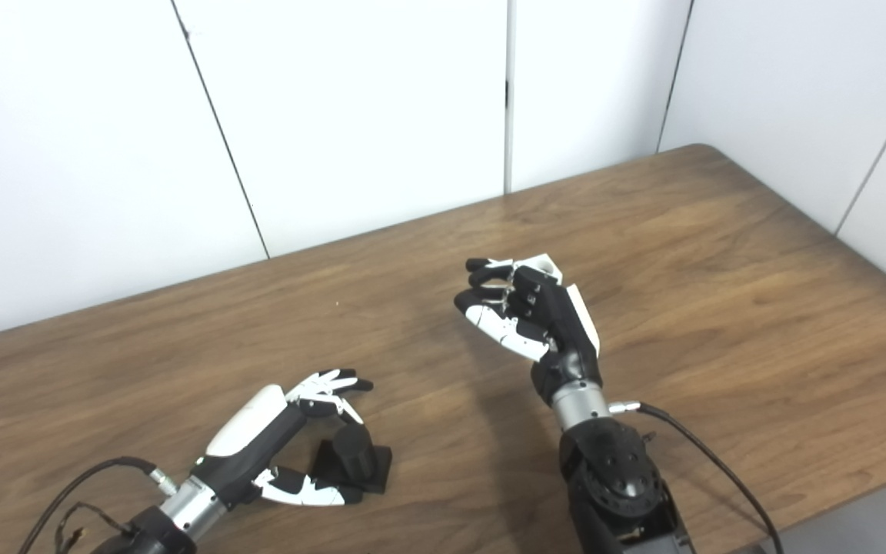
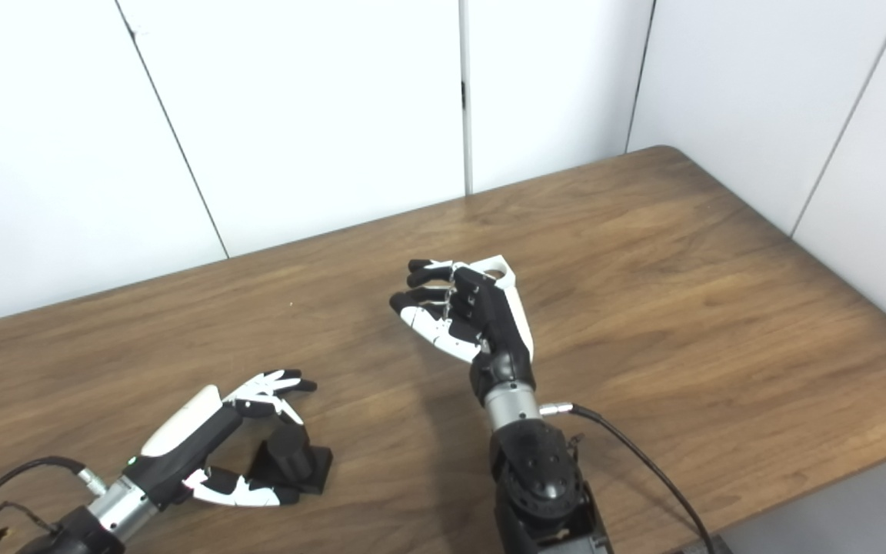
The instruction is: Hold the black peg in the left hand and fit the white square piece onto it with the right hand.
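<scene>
The black peg (image 1: 354,455) is a short cylinder on a square black base, standing on the wooden table (image 1: 720,292) at the front left. My left hand (image 1: 270,435) is open around it: the fingers (image 1: 331,385) arch over the peg's top and the thumb (image 1: 304,488) lies beside its base, neither clearly closed on it. My right hand (image 1: 539,315) is raised at the table's middle, curled but not holding the white square piece (image 1: 544,266), whose round hole shows at the hand's far side. The piece also shows in the right eye view (image 2: 498,268).
White wall panels stand behind the table's far edge. The table's right edge (image 1: 835,238) runs close to the side wall. A black cable (image 1: 712,462) trails from my right wrist toward the front edge.
</scene>
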`<state>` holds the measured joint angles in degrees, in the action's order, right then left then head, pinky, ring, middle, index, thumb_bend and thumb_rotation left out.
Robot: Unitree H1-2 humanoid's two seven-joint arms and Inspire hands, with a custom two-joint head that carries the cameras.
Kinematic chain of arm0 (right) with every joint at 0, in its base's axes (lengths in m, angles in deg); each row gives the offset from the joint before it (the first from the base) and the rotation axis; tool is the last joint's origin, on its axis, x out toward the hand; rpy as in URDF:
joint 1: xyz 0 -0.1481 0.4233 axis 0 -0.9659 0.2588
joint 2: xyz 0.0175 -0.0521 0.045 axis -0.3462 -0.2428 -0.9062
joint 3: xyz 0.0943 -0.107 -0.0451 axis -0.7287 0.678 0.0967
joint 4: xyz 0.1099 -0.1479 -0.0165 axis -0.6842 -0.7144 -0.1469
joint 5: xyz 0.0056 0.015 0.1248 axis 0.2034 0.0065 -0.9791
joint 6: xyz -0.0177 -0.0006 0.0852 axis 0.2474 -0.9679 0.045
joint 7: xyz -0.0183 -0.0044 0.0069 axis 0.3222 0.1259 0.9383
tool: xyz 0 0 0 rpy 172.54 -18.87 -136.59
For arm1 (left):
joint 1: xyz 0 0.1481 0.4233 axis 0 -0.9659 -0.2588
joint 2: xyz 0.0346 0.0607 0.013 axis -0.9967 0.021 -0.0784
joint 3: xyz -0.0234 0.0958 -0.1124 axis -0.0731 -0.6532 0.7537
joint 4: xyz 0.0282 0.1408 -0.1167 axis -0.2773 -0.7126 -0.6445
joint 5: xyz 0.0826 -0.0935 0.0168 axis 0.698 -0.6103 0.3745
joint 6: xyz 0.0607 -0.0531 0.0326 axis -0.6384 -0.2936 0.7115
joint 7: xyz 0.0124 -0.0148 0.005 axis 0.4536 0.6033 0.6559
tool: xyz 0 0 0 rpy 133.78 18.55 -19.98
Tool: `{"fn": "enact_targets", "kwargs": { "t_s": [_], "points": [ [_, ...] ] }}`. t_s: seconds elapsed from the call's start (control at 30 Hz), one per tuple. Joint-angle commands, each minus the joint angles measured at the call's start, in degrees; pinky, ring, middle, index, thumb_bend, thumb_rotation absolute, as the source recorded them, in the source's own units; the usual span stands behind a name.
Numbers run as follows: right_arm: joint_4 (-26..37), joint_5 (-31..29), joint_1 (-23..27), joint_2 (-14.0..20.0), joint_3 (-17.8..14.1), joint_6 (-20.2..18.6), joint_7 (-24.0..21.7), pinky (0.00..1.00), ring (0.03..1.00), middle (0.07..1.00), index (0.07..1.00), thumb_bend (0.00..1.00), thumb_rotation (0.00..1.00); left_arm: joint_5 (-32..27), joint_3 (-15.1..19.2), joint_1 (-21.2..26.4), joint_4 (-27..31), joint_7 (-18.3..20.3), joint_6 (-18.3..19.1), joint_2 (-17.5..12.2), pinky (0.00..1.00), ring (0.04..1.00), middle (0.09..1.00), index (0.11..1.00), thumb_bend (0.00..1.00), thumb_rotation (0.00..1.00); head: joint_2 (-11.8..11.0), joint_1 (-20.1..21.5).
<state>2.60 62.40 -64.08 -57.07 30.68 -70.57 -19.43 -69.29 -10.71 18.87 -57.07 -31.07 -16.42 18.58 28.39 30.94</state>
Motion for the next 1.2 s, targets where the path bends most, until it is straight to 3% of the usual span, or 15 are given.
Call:
{"fn": "enact_targets", "kwargs": {
  "t_s": [0.0, 0.13, 0.43, 0.47, 0.53, 0.77, 1.0, 1.17],
  "points": [
    [1.1, 2.7, 3.3, 2.2, 0.6, 2.6, -0.9, 0.53, 0.609, 0.709, 0.499, 0.51, 0.15, 1.2, -0.6, 0.0, 0.3, 1.0, 0.7, -1.9, 0.97, 0.954, 0.881, 0.489, 0.52, 0.06, 0.0, 0.0],
    [0.7, 5.0, 5.1, 5.6, 0.6, 2.8, -1.6, 0.55, 0.639, 0.707, 0.498, 0.51, 0.15, 1.5, -0.5, -0.2, 0.5, 1.2, 0.7, -1.9, 0.97, 0.954, 0.883, 0.489, 0.52, 0.06, 0.0, 0.0],
    [0.6, 6.0, 10.3, 11.4, -0.8, -2.6, -4.1, 0.6, 0.707, 0.743, 0.498, 0.51, 0.15, 1.2, -0.3, -0.2, 1.2, 1.7, 0.7, -1.6, 0.97, 0.958, 0.883, 0.489, 0.52, 0.06, 0.0, -0.1],
    [0.4, 6.1, 11.0, 12.2, -0.9, -3.5, -4.6, 0.62, 0.728, 0.76, 0.653, 0.63, 0.19, 1.1, -0.3, -0.2, 1.2, 1.7, 0.7, -1.6, 0.97, 0.96, 0.885, 0.489, 0.52, 0.06, 0.0, -0.1],
    [-0.2, 6.8, 12.6, 14.1, -1.1, -5.1, -5.5, 0.63, 0.732, 0.771, 0.739, 0.7, 0.21, 1.1, -0.3, -0.1, 1.1, 1.6, 0.7, -1.5, 0.97, 0.96, 0.886, 0.489, 0.52, 0.06, -0.1, -0.1],
    [-2.2, 9.6, 17.0, 20.4, -0.3, -9.0, -8.6, 0.62, 0.727, 0.78, 0.769, 0.76, 0.25, 1.5, 0.0, -0.3, 1.0, 2.0, 0.7, -1.1, 0.97, 0.961, 0.887, 0.489, 0.52, 0.06, 0.0, -0.5],
    [-5.8, 16.0, 21.2, 29.5, 4.2, -9.7, -14.7, 0.58, 0.728, 0.795, 0.788, 0.78, 0.3, 1.5, 0.4, -0.4, 1.0, 2.1, 0.7, -1.0, 0.98, 0.961, 0.888, 0.489, 0.52, 0.06, 0.0, -0.6],
    [-8.9, 21.1, 25.3, 36.7, 8.9, -13.4, -21.7, 0.63, 0.793, 0.855, 0.84, 0.81, 0.37, 1.6, 0.5, -0.6, 1.2, 2.2, 0.7, -1.0, 0.97, 0.963, 0.89, 0.489, 0.52, 0.06, 0.2, -0.9]
  ]
}}
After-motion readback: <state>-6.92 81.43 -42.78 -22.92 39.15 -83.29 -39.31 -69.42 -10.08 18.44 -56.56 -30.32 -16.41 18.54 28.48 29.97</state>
